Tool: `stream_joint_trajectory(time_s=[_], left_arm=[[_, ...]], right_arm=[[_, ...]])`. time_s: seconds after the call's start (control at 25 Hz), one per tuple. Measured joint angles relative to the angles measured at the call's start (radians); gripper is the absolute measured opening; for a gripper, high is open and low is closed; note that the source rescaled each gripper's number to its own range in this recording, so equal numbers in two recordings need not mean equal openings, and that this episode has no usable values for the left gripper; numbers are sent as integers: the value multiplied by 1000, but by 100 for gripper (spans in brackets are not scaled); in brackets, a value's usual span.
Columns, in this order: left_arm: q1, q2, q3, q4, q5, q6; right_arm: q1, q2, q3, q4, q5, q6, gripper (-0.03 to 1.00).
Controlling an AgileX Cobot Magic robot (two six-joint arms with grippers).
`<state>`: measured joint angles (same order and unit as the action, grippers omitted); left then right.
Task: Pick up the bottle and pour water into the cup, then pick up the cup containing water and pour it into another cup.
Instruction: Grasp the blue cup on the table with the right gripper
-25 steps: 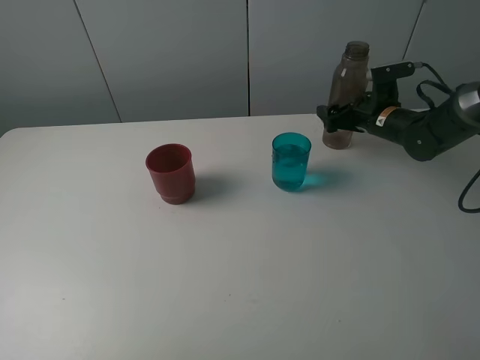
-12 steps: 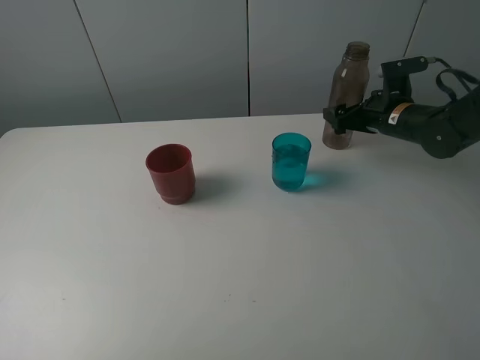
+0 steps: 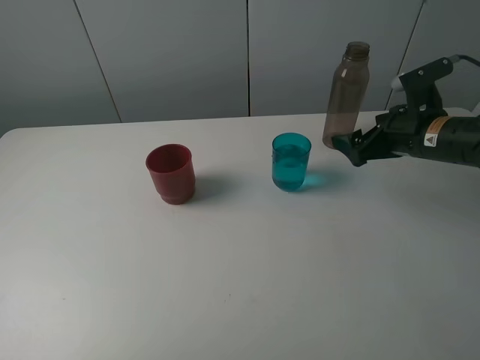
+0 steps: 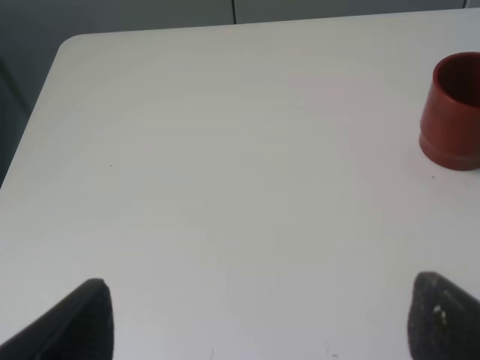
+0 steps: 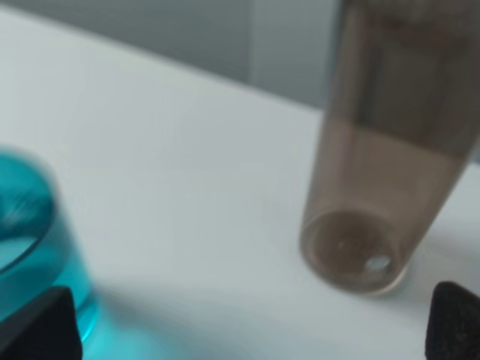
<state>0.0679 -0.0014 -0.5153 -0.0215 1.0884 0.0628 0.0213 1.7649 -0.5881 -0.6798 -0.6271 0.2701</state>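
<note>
Right claw (image 3: 351, 148) spread wide, forearm held level, left claw (image 4: 262, 322) likewise spread.

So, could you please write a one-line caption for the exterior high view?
Open right gripper near the upright grey-brown bottle; teal cup holds water, red cup stands apart.

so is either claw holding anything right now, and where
Nothing. The right claw is open beside the standing bottle; the left claw is open and empty.

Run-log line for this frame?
bottle upright on table, ungripped | right end effector open beside it | teal cup holds water | red cup upright | left end effector open
</note>
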Motion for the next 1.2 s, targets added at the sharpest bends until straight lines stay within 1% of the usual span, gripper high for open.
stream_joint_trajectory(time_s=[0.08,0.2,0.28,0.4,0.52,0.64,0.8,0.92,1.04,1.2], left_arm=[[0,0,0,0,0,0],[0,0,0,0,0,0],[0,0,0,0,0,0],[0,0,0,0,0,0],[0,0,0,0,0,0],[0,0,0,0,0,0],[0,0,0,0,0,0],[0,0,0,0,0,0],[0,0,0,0,0,0],[0,0,0,0,0,0]], right_arm=[[0,-25,64,-73,-11,5,98],[0,-28,129,-177,-80,7,98],[10,-11,141,-203,-102,7,98],[43,35,141,-184,-120,-31,98],[88,104,119,-138,-142,-75,98],[125,176,83,-66,-181,-115,98],[133,251,18,19,-205,-128,98],[133,274,-9,37,-225,-128,98],[141,292,-21,37,-271,-130,98],[161,325,-23,43,-319,-170,98]])
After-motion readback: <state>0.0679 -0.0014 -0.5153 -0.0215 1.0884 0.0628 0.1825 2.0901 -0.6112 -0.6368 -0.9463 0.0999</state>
